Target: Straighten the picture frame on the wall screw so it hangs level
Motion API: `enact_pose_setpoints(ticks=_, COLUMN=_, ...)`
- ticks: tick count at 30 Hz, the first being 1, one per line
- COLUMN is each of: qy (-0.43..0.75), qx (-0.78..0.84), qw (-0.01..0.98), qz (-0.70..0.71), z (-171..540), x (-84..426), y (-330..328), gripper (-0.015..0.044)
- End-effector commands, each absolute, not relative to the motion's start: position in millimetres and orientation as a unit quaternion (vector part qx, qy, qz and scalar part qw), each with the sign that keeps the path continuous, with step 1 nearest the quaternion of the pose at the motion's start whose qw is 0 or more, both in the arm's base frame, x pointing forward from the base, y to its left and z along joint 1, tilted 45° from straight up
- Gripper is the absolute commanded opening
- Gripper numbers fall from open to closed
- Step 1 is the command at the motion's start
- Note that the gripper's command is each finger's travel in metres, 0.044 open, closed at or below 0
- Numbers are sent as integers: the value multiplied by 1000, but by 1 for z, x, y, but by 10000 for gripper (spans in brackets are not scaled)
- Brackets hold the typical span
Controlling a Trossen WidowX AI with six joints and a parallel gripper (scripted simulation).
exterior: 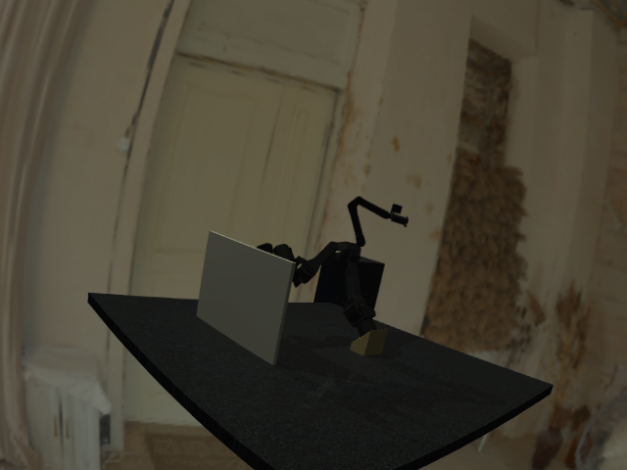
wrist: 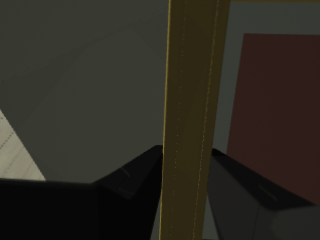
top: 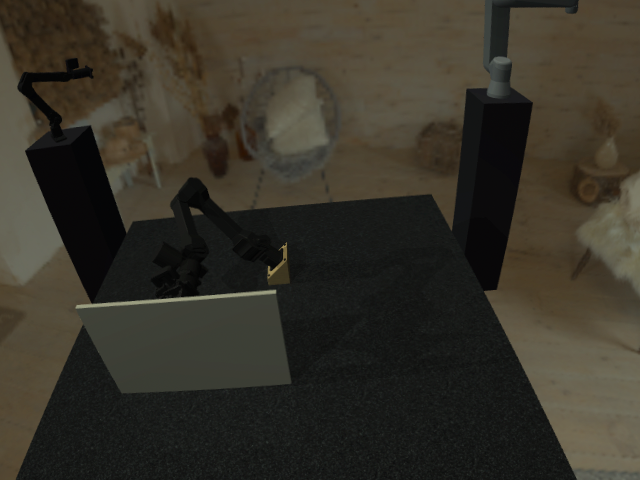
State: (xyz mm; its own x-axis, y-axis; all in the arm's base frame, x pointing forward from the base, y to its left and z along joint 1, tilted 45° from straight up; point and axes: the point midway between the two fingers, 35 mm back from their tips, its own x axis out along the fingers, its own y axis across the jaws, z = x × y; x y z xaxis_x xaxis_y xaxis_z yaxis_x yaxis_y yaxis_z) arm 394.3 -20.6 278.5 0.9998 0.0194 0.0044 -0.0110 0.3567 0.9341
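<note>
The picture frame shows best in the wrist view, where its golden side bar (wrist: 194, 75) runs up the middle, with a pale mat and a dark red picture (wrist: 280, 105) to its right. My gripper (wrist: 187, 152) is shut on this side bar, one finger on each side. The upright grey wall panel (top: 191, 346) (exterior: 243, 298) (wrist: 95, 105) is seen from behind in the top and exterior views and leaves the frame and my gripper in sight there. The screw and the notched strip are hidden. Whether the frame is level cannot be told from these frames.
My arm rises from behind the panel on the dark table (top: 413, 413) (exterior: 354, 414) and bends toward the frame. Black pedestals (top: 77, 206) (top: 491, 180) carrying other arms stand beyond the table.
</note>
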Motion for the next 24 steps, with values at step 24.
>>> enact_pose_setpoints(ticks=24, qy=0, qx=568, qw=823, qz=16, z=280, x=394, y=-17, gripper=0)
